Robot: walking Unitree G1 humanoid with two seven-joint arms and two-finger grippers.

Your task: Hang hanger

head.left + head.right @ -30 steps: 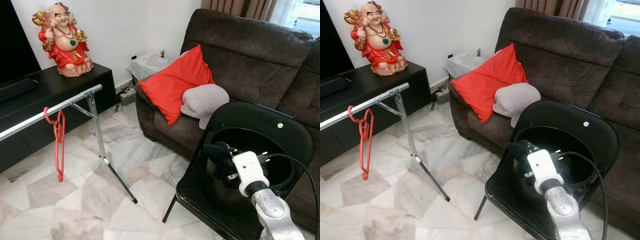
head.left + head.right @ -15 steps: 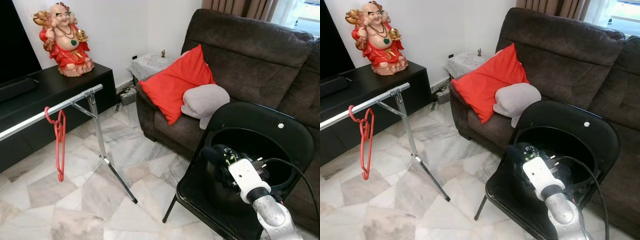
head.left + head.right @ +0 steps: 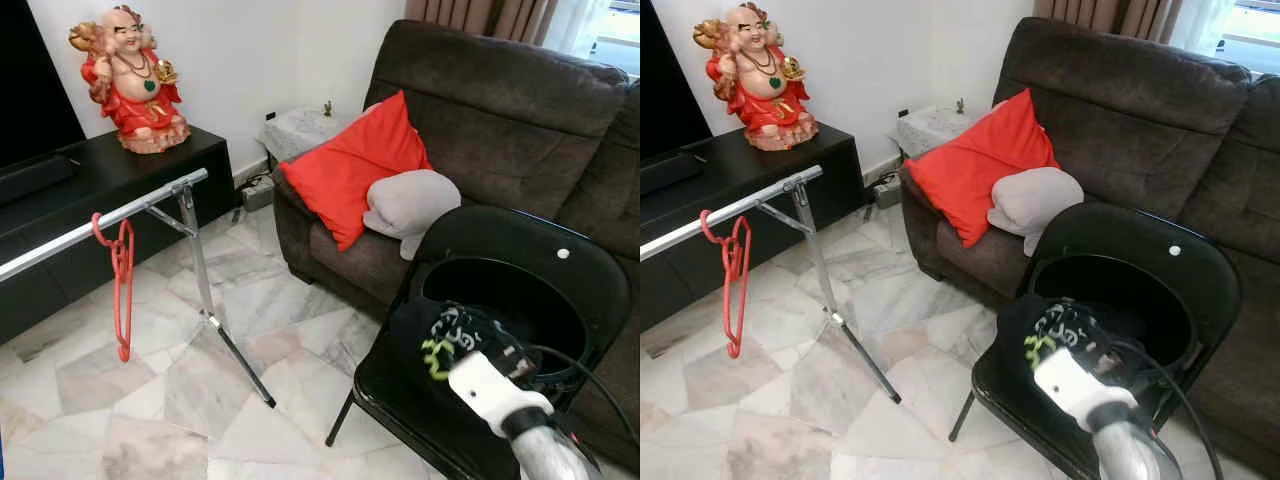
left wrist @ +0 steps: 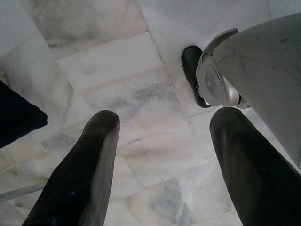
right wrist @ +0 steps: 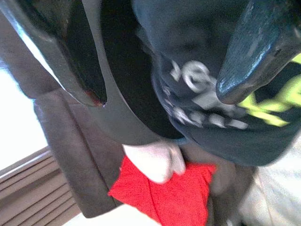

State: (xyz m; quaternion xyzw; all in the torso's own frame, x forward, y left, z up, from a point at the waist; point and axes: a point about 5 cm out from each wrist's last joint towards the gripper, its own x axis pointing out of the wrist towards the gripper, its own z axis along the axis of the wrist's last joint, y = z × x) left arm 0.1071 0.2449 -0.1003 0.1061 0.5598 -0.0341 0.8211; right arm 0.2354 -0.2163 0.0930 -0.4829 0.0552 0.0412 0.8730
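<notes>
The right pincer [image 3: 450, 345] is positioned low over the seat of a black folding chair [image 3: 560, 255], with its two fingers [image 5: 254, 52] spread apart and a dark garment with green and white print [image 3: 445, 335] lying between and beneath them; the pictures do not settle whether the fingers have closed enough to pinch the cloth, so the pincer reads as open around the garment, not holding it. The left pincer [image 4: 160, 165] hangs idle, its fingers wide apart over the marble floor [image 4: 117, 61], holding nothing. The task's thing, a red hanger [image 3: 120, 285], is well apart from the right pincer, off to its left side across the room, and it is already hooked by its top over a metal rail [image 3: 100, 222] that stands on a folding leg [image 3: 205, 300]. Beyond the right pincer sits a brown sofa [image 3: 520, 90] carrying a red cushion [image 3: 350, 165] and a grey cushion [image 3: 410, 198]; a red figurine [image 3: 128, 75] stands on a dark cabinet [image 3: 110, 175] behind the rail. Judged from this layout, the step in hand is the pickup of the garment from the chair seat, not the hanging itself. The next move calls for closing the right fingers firmly on a fold of the cloth, lifting it free of the chair's rim, then turning toward the rail. Risk: loose cloth may slip from a shallow pinch or snag on the chair back.
</notes>
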